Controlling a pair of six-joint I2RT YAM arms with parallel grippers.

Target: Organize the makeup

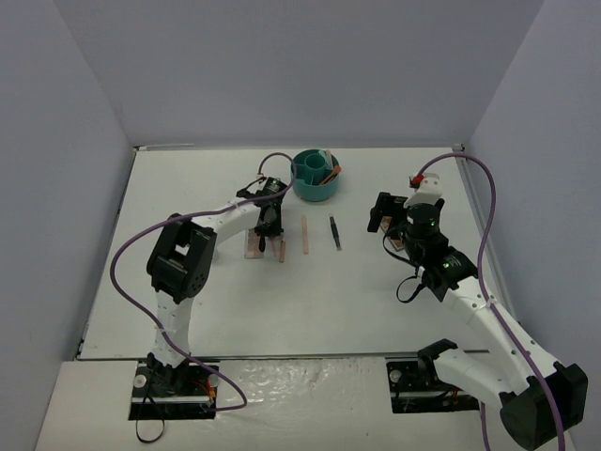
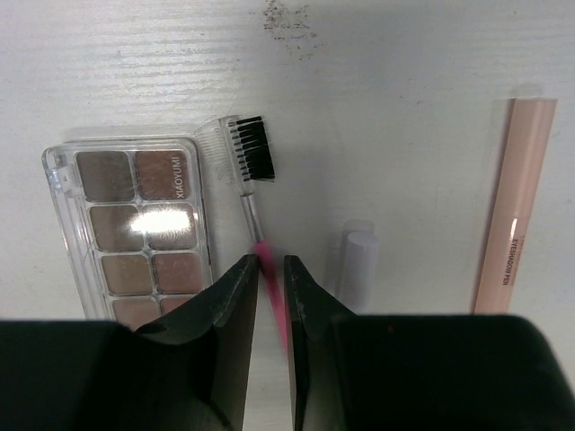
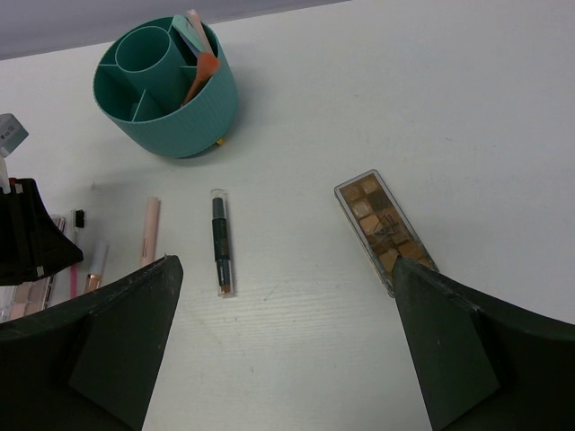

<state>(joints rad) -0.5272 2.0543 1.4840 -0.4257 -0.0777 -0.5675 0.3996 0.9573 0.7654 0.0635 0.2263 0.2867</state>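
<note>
My left gripper [image 2: 270, 262] is closing on the pink handle of a brow brush [image 2: 247, 148], whose black bristle head points away from me. To its left lies a clear palette [image 2: 135, 224] of pink-brown shades; to its right are a white stick [image 2: 358, 269] and a pale pink pencil [image 2: 514, 206]. In the top view the left gripper [image 1: 269, 225] points down at the table in front of the teal cup [image 1: 315, 175]. My right gripper [image 3: 286, 262] hangs open over bare table, with a dark stick [image 3: 219, 241] ahead on its left and a brown palette [image 3: 382, 224] on its right.
The teal divided cup [image 3: 166, 90] stands at the back and holds an orange brush and other sticks. The pale pink pencil [image 1: 304, 235] and the dark stick [image 1: 334, 232] lie side by side between the two arms. White walls close the table in.
</note>
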